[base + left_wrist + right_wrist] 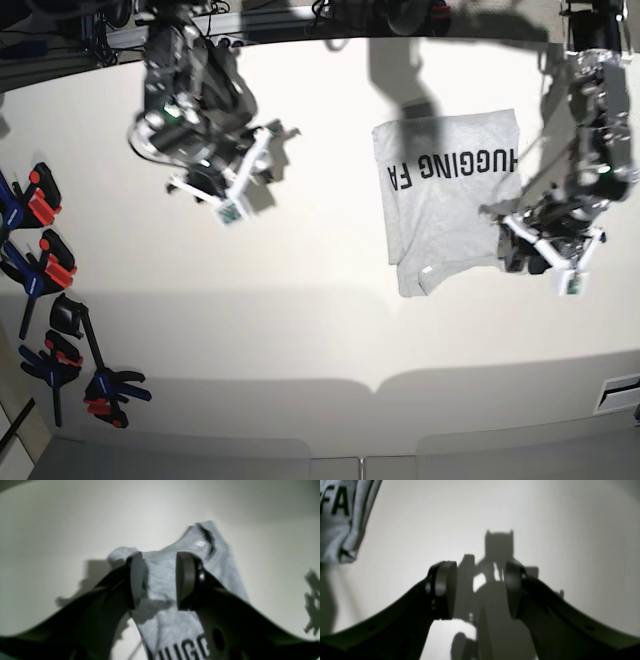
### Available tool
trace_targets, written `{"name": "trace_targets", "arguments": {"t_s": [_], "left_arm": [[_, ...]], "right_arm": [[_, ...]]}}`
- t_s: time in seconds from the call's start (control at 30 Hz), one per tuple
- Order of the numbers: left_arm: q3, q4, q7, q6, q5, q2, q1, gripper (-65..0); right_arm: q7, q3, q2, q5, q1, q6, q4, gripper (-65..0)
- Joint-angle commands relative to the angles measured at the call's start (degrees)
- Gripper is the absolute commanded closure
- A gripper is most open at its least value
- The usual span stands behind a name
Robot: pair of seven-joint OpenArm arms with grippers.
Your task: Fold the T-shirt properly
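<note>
We see the left claw (160, 580) released above the T-shirt's (440, 195) collar end; the right claw (480, 592) gapes, well apart. A 1-sided pinch could bunch it.

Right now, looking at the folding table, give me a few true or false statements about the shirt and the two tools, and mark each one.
1. The T-shirt shows black lettering facing up. True.
2. The right tool is clamped on the shirt. False: it hangs open over the bare table, away from the cloth.
3. The left tool is above the shirt's edge with its jaws apart. True.
4. The shirt hangs off the table's front edge. False: it lies wholly on the tabletop.
5. Clamps lie along one side of the table. True.
</note>
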Motion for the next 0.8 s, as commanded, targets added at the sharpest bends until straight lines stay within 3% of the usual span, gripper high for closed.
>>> {"name": "trace_targets", "arguments": {"t_s": [0.0,0.17,0.33,0.53,0.6,0.67,0.77], "left_arm": [[-2.4,0.9,-0.1,-1.8,-1.9,-0.8,0.2,-20.3],[-11.7,2.3,4.8,-7.3,-4.4,-0.8,7.4,-20.3],[-19.7,9.9,6.5,-13.2,-4.3,-0.8,18.7,-20.3],[-28.0,20.0,6.7,-14.2,-4.4,-0.8,33.5,-20.3],[-29.2,22.2,7.4,-16.1,-4.4,-0.8,38.7,-20.3],[-29.3,23.7,8.3,-18.5,-4.6,-0.8,43.8,-20.2],[-29.3,24.1,8.2,-19.3,-7.5,-0.8,51.4,-20.2]], "right_arm": [[-0.2,1.9,0.3,3.0,-0.4,1.4,2.8,-29.2],[-6.8,12.5,0.4,15.3,-6.6,4.6,10.2,-29.2],[-10.2,23.8,1.9,21.9,-16.4,5.9,16.8,-29.2],[-15.0,37.2,3.5,29.9,-30.1,5.9,21.1,-29.2],[-16.2,40.8,3.3,33.5,-34.9,5.9,21.1,-29.2],[-16.2,43.3,2.9,36.5,-40.0,5.9,21.1,-29.2],[-16.2,44.6,2.8,37.5,-48.7,5.9,21.1,-29.3]]}}
